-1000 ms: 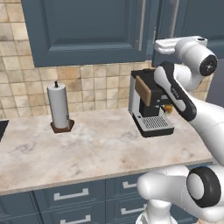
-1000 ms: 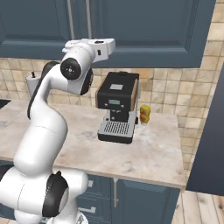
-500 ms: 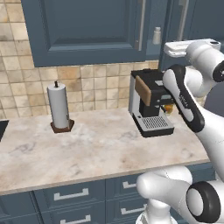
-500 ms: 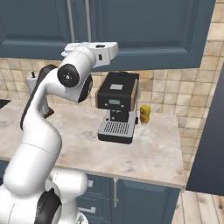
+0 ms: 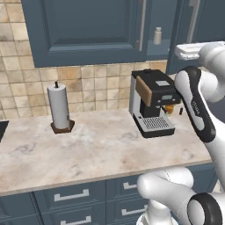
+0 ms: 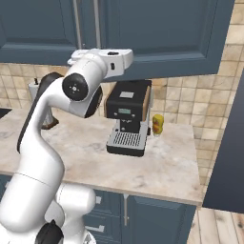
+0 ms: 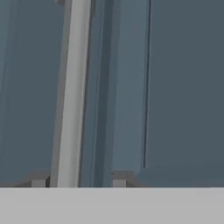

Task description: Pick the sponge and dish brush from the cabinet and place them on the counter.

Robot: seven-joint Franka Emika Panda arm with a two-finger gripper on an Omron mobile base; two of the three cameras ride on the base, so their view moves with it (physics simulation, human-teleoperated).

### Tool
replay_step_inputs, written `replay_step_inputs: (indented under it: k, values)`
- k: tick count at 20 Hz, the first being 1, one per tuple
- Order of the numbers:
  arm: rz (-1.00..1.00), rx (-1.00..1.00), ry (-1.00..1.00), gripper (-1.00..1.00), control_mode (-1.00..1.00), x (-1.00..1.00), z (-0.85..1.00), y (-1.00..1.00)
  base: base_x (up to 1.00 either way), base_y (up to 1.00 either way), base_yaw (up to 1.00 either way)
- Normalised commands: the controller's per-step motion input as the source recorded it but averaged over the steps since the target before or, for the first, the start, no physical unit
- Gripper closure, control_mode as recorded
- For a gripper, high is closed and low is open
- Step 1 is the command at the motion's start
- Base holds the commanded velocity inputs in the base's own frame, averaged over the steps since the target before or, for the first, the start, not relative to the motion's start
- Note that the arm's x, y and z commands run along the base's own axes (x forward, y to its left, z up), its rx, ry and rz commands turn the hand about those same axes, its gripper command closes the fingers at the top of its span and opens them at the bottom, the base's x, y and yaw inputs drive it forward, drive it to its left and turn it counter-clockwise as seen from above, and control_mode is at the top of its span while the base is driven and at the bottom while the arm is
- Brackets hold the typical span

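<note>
The cabinet [image 5: 88, 30] hangs above the counter [image 5: 101, 149]. Its right door [image 5: 206, 22] stands ajar, and a gap shows the inside. In the hand view my gripper [image 7: 79, 179] is open, its fingertips [image 7: 39, 179] on either side of that door's silver bar handle [image 7: 72, 87]. The left tip is close to the bar and the right tip stands clear of it. In the left base view my white hand [image 5: 191, 50] sits at the foot of that handle [image 5: 192, 19]. The sponge and the dish brush are hidden.
A small grey shaker [image 5: 157, 36] stands on the cabinet shelf in the gap. A black coffee machine [image 5: 151, 103] sits on the counter below my hand, with a small yellow item [image 6: 157, 125] beside it. A paper towel roll [image 5: 59, 107] stands at the left.
The right cabinet door has swung further open to the right with my hand at its handle, which uncovers the shaker. My arm has followed it to the right.
</note>
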Motion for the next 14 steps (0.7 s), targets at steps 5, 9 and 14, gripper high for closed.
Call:
replay_step_inputs:
  k: [5, 9, 14]
  values:
    - [0.0, 0.0, 0.04, 1.0, -1.0, -0.45, 0.04, -0.58, 0.0, 0.0, 0.0]
    - [0.0, 0.0, 0.04, 1.0, -1.0, -0.41, 0.03, -0.56, 0.0, 0.0, 0.0]
    - [0.0, 0.0, 0.04, 1.0, -1.0, -0.36, 0.01, -0.41, 0.0, 0.0, 0.0]
